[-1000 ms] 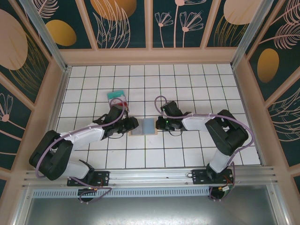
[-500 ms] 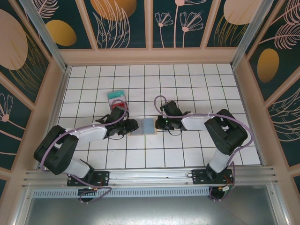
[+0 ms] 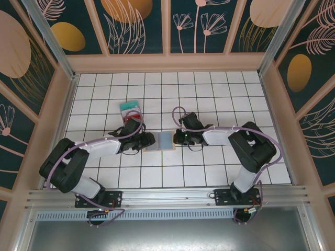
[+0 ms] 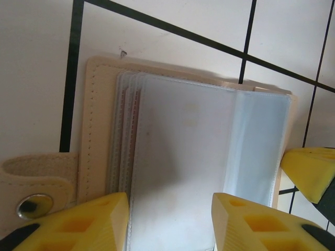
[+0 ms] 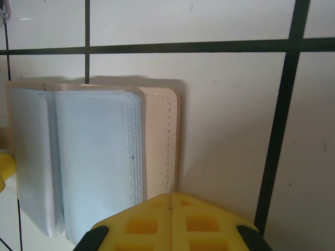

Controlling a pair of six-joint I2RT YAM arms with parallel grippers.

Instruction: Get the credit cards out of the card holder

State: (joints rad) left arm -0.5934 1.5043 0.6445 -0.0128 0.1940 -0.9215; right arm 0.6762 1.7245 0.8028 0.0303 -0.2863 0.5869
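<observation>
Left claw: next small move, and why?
Probably close the left claw on the top clear sleeve and leaf it over. Its fingers straddle that sleeve's edge, the sleeve looks empty, and the right claw sits shut at the card holder's tan cover. A teal card and a red card lie out on the tiles.

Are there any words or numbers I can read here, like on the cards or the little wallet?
There are no words or numbers here that can be read.
card holder: its clear sleeves look blank.
red card: it has pale markings, but they are too small to read.
teal-green card: nothing on it can be read.
</observation>
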